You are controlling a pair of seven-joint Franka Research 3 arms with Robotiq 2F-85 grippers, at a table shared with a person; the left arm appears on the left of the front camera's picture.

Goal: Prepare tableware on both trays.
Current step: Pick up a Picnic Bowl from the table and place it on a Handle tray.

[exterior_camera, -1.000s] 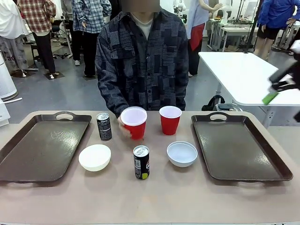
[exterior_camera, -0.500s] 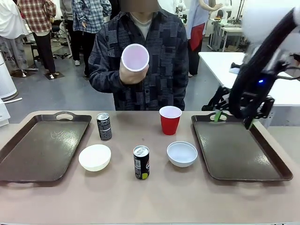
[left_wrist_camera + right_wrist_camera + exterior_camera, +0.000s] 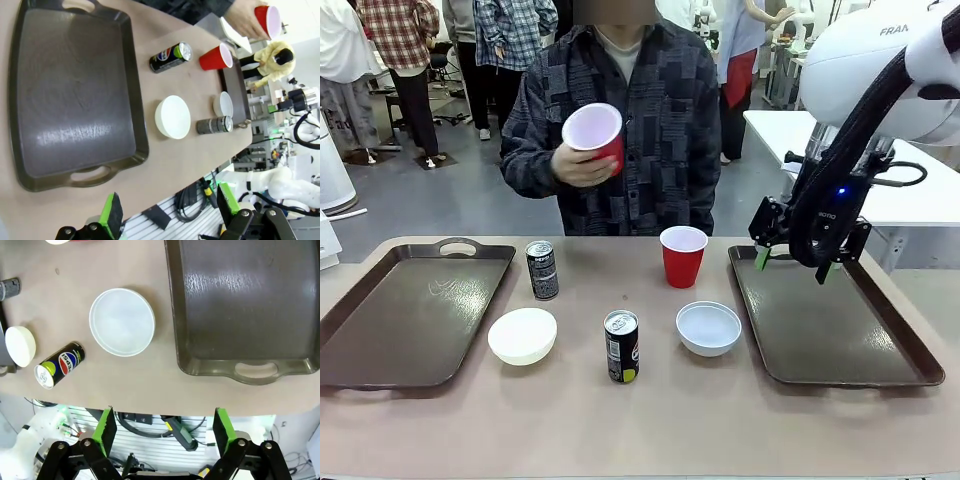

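In the last second 2 things changed. The person's hand [image 3: 582, 163] lifted 1 red plastic cup with a white inside [image 3: 595, 135] off the tan table [image 3: 650, 430]. The hand now held it tilted at chest height, above and to the left of the second red plastic cup [image 3: 683, 256], which stood upright on the table. The right tool [image 3: 793, 265] also came in and hung to the right of the standing cup, over the far left corner of the right dark brown rectangular plastic tray [image 3: 840, 330]. Its green pads stood wide apart and held nothing. The left tool [image 3: 168, 210] was open and empty too, well to the left of the standing cup, on the robot's side.

I judged that the right arm was coming for the white bowl in front of the standing cup, so picking up that bowl was probably the step in hand.

Both trays were bare, and the left dark brown tray [image 3: 410, 310] lay well to the left of the standing cup. 1 small round white bowl [image 3: 709, 327] sat just in front of that cup, and the other white bowl [image 3: 522, 335] sat in front and further left. 1 slim dark drink can [image 3: 542, 270] stood to the cup's left. The second dark can [image 3: 621, 346] stood in front of the cup and slightly left.

The tan surface was smooth. Behind the person there was a workshop with a grey floor, a white side table [image 3: 830, 160] and other people standing.
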